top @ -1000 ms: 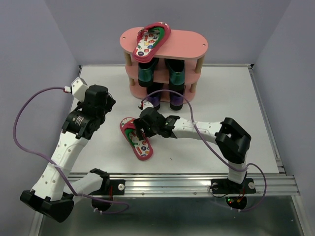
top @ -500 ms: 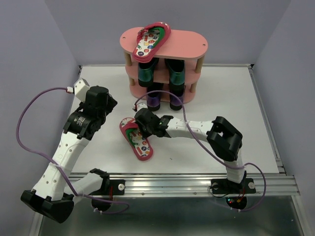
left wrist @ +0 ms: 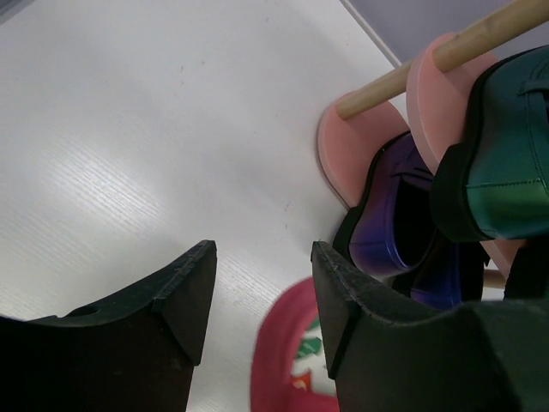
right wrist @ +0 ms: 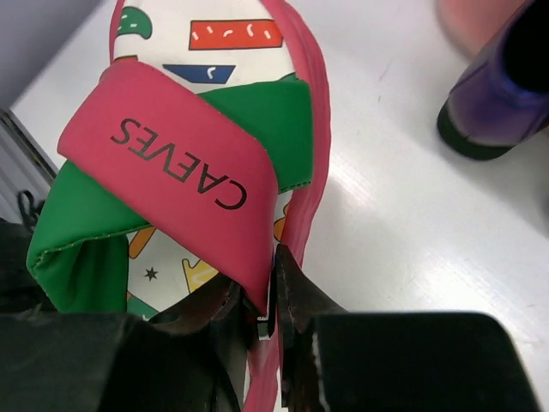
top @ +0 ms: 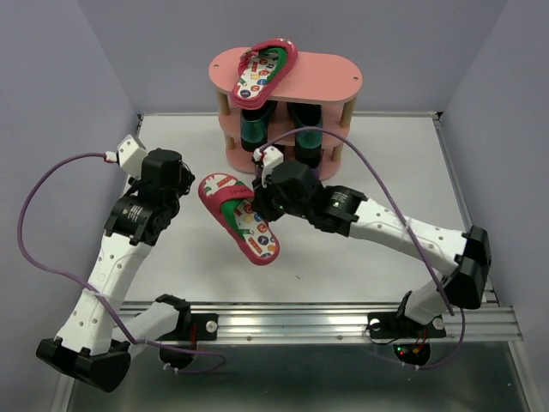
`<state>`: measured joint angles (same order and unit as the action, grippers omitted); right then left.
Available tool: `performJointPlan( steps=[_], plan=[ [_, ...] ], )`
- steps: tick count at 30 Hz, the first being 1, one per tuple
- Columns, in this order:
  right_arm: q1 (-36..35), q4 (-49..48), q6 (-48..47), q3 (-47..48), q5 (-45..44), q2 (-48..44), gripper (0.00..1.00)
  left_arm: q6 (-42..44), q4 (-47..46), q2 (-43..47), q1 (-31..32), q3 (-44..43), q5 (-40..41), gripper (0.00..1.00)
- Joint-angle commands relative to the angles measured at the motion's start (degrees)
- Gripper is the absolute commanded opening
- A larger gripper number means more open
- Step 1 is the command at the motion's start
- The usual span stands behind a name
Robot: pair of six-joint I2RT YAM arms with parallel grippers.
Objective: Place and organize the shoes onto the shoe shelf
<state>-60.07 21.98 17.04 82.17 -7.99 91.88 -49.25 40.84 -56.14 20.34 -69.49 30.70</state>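
My right gripper (right wrist: 273, 257) is shut on the red strap of a red flip-flop (right wrist: 189, 154) and holds it tilted above the table (top: 154, 257). From above, that flip-flop (top: 240, 221) hangs left of the right gripper (top: 260, 204). My left gripper (top: 178, 182) stands open just left of it, and its red edge (left wrist: 283, 360) shows below the open fingers (left wrist: 262, 257). The shoe shelf (top: 326, 73) carries the other flip-flop (top: 266, 67) on top and two dark-green loafers (top: 256, 129) on the middle board. A purple loafer (left wrist: 386, 215) sits on the bottom board.
The shelf stands at the back middle of the white table, its pink boards (left wrist: 343, 146) close to my left fingers. Purple cables loop from both arms. A metal rail (top: 326, 322) runs along the near edge. Grey walls close in the sides.
My right gripper has shut on the flip-flop's strap and lifted it off the table, up and toward the shelf. The left arm has drawn back slightly to the left.
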Motion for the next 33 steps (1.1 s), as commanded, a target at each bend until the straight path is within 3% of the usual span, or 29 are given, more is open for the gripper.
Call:
performJointPlan(
  steps=[1, 12, 16, 27, 33],
  plan=[
    [-0.3, -0.6, -3.8, 6.9, -4.1, -7.8, 0.01, 1.5, 0.3, 2.1, -0.8, -3.3, 3.5, 0.59],
    [1.9, 1.9, -11.8, 28.0, -18.2, -6.3, 0.01, 1.3, 0.8, 2.7, -1.4, -3.4, 3.3, 0.59],
    [5.7, 1.8, -12.9, 35.1, -21.2, -3.5, 0.01, 1.3, 0.8, 2.9, -1.4, -3.3, 3.1, 0.59],
    [26.3, 4.3, -7.6, 49.7, -19.4, 5.9, 0.01, 1.4, 0.6, 2.4, -1.6, -2.6, 2.5, 0.59],
    [29.8, 4.2, -3.3, 51.9, -21.5, 9.1, 0.01, 1.3, 0.5, 2.4, -1.8, -1.9, 2.3, 0.59]
  ],
)
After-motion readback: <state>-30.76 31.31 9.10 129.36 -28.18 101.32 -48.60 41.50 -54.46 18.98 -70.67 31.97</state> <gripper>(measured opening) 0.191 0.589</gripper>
